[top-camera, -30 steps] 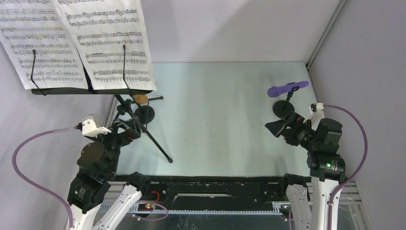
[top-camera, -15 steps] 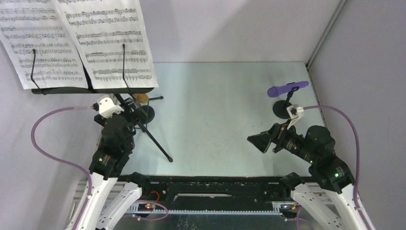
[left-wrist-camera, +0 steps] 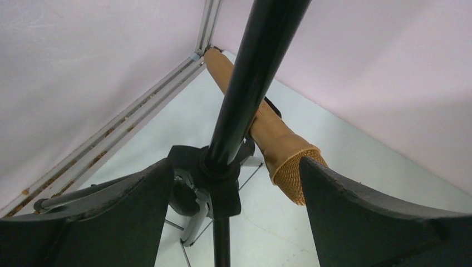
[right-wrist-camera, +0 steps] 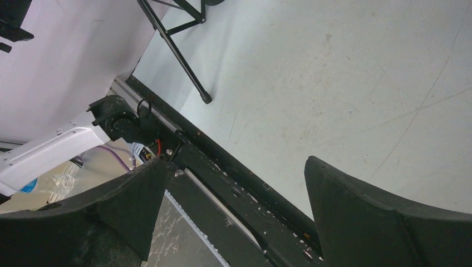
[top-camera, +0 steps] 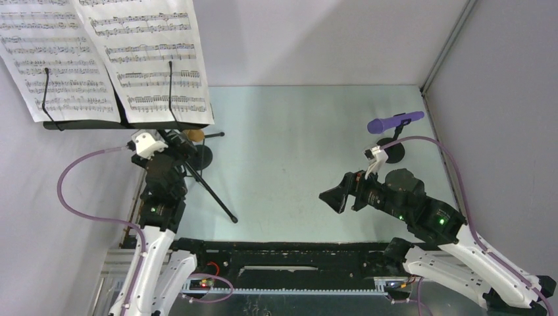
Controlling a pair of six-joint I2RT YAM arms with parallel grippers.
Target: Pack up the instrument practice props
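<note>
While my left gripper (left-wrist-camera: 232, 172) stands with its 2 fingers apart, the black pole of the music rack (left-wrist-camera: 250, 72) rises between them. I see a gap on each side of it, so nothing is clamped. Just behind the pole, toward 1 o'clock in my left wrist view, the tan microphone (left-wrist-camera: 278, 147) lies tilted on its small round-based holder (top-camera: 199, 157).

From above, the rack is at 10 o'clock on the table (top-camera: 296, 131), close to the left wall. The 2 white sheet-music pages (top-camera: 105, 59) rest side by side on it, each under a thin black wire. 1 tripod leg (top-camera: 214, 194) runs out toward 5 o'clock.

My right gripper (top-camera: 333, 194) has its fingers wide apart and holds nothing; it hangs over bare table at 4 o'clock. The purple microphone (top-camera: 393, 122) sits on the second holder (top-camera: 395, 153) at 2 o'clock, well apart from my right fingers.
</note>
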